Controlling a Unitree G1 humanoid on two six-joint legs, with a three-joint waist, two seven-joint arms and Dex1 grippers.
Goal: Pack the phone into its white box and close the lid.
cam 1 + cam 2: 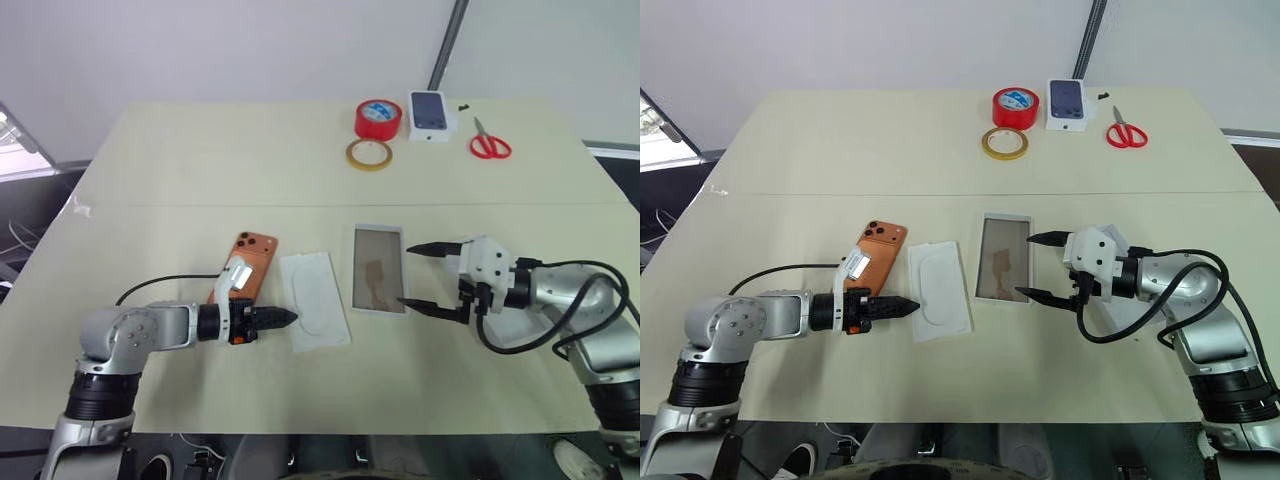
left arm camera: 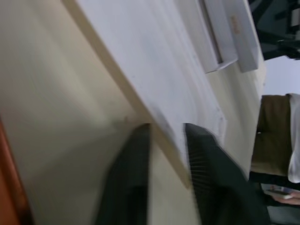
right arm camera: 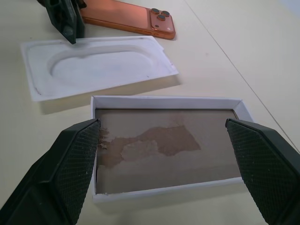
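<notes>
As I looked down over the pale table [image 1: 180,150], my left end effector [image 1: 283,319] sat low at the left with its two black fingers pressed together, holding nothing, the tips touching the left edge of a thin white insert with an oval recess [image 1: 316,300]. Just left of that insert lay the phone [image 1: 245,262], orange, back up, lenses at its far corner, flat on the table and partly behind my left wrist. To the right of the insert sat the white box [image 1: 379,269], an open shallow tray with a brownish floor, empty. Further right, my right end effector [image 1: 421,277] hovered beside the tray, its fingers spread wide and gripping nothing. I judged the phone stiff, smooth and a little slippery, moderately heavy for its size, best taken across its long edges near the middle. I judged the tray light and easily nudged. At the far right edge stood tape rolls, a small printed box and red scissors [image 1: 490,142].
</notes>
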